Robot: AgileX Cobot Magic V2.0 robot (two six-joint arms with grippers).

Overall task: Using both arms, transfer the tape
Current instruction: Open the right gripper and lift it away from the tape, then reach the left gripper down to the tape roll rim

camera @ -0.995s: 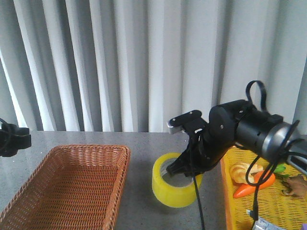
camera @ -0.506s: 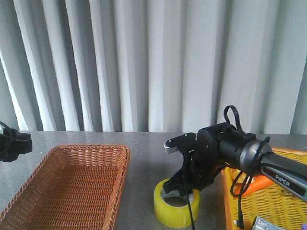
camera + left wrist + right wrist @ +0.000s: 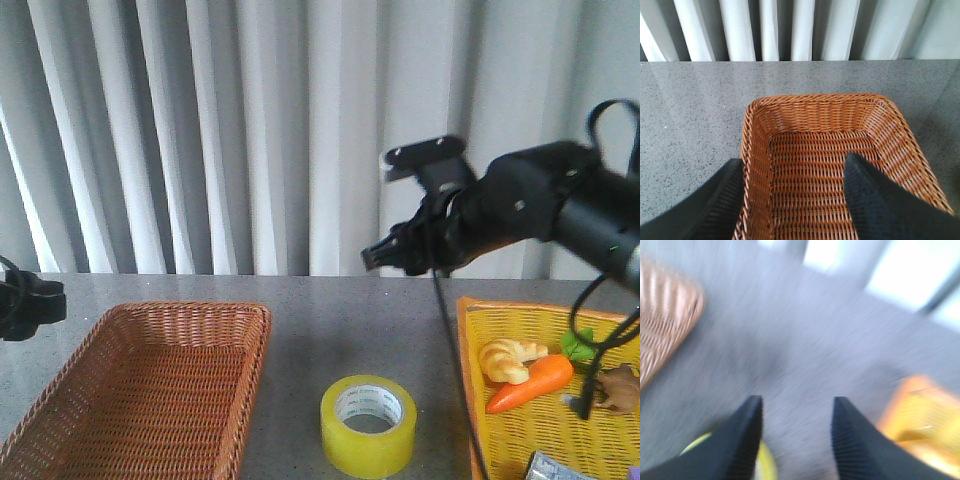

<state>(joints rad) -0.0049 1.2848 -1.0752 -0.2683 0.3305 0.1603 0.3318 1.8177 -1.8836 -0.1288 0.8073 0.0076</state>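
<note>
The left gripper waits at the far left edge of the scene, barely visible in the front view. Its wrist camera shows both fingers spread wide with nothing between them, hanging over the near end of the wicker basket. The basket holds nothing.

The tape lies flat on the grey table, core opening up, near the front edge, between the basket on the left and the yellow tray on the right. It touches neither.

The right gripper is high above the table, beyond the tape and a little to its right, well clear of it. Its wrist view is blurred, but the two fingers show parted with bare table between them and only the tape's yellow edge at the frame's border; it grips nothing.

The main risk, as I judge it, is reach: the tape sits nearer the right arm's side, and the left gripper is well apart from it, so a left pickup could fall short or drag the roll. Pinching the outer wall of a flat roll could also slip on the smooth film; one finger inside the core looks safer. A low swing could clip the basket rim. The carrot and croissant in the tray are out of the way.
</note>
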